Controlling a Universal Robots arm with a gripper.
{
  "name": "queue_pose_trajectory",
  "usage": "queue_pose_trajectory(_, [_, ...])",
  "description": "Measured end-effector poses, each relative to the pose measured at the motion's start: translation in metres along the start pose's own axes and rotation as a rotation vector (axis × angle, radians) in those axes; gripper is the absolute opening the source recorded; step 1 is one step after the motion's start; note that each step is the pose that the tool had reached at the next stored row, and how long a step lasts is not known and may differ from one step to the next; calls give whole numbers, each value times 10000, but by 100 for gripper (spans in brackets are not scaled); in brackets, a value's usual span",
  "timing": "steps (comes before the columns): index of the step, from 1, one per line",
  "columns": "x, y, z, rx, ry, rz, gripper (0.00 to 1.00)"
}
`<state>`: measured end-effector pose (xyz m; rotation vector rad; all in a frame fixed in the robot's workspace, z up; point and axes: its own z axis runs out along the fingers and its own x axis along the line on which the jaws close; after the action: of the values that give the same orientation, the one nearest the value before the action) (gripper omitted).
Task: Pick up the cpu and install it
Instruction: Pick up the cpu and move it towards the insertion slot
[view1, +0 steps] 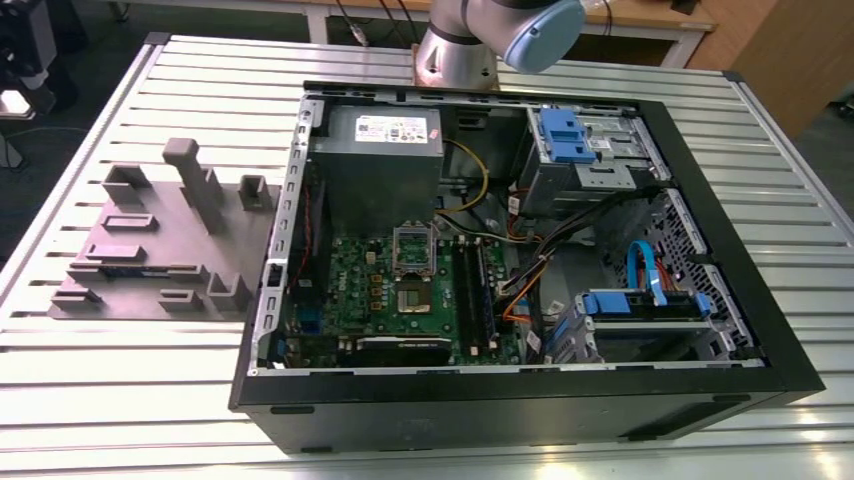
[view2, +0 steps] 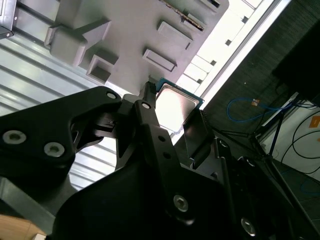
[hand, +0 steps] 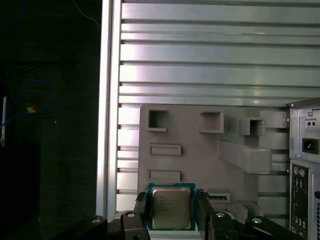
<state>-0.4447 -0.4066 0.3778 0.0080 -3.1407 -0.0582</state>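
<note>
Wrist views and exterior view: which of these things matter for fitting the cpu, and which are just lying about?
Part of the job:
- cpu, gripped between the fingers
- socket frame on the motherboard
- computer case

Just lying about:
- grey moulded tray
- power supply
- drive cage

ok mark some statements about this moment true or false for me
1. The pincer grips the cpu between its fingers. True.
2. The cpu is seated on the motherboard. False: it is in the pincer, with the grey fixture tray behind it in both wrist views.
3. The computer case lies on its side with its inside open. True.
4. The grey fixture tray lies on the exterior view's right of the computer case. False: it lies on the left.
</note>
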Motion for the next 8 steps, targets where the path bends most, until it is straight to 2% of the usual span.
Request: queue_pose_trajectory(8, [0, 1, -24, 0, 0, 0, 47])
